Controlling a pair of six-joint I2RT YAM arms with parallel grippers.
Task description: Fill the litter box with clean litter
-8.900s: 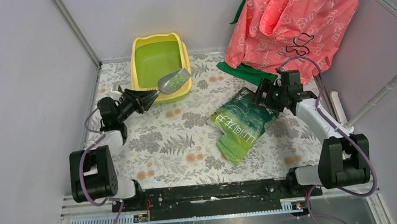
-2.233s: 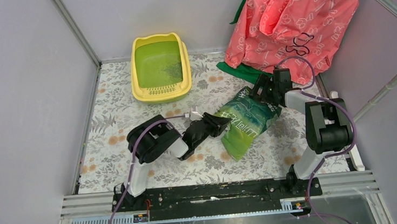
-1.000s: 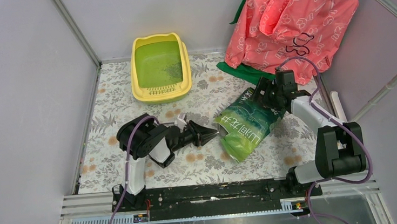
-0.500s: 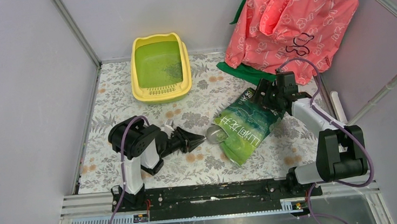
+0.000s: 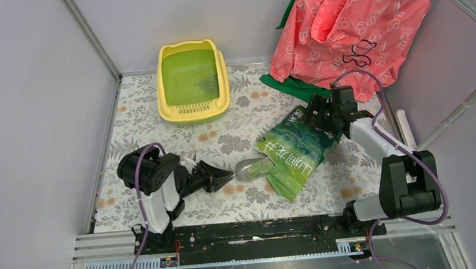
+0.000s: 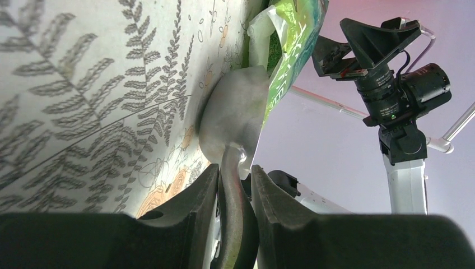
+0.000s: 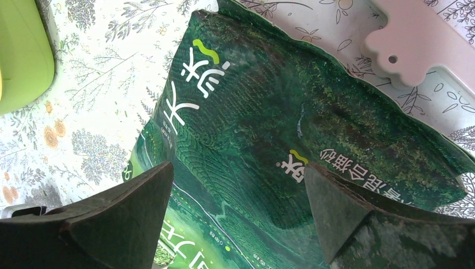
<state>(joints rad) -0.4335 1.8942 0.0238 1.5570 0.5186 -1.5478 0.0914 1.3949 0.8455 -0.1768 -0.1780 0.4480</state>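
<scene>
Upper left of centre, the litter box [image 5: 160, 89] sits on the tabletop [image 5: 151, 139] with some clean litter [image 5: 208, 84] inside. Lower down, the left claw [image 5: 229, 174] clamps narrowly on the handle of a scoop [image 5: 249, 169] (its bowl holds more litter). At right, the right claw [image 7: 235, 174] spreads wide over the green bag [image 5: 295, 150].

In the left wrist view the scoop [image 6: 232, 112] shows only its underside, its inside hidden. The right wrist view cuts the litter box [image 7: 22, 50] to a sliver at its left edge.
</scene>
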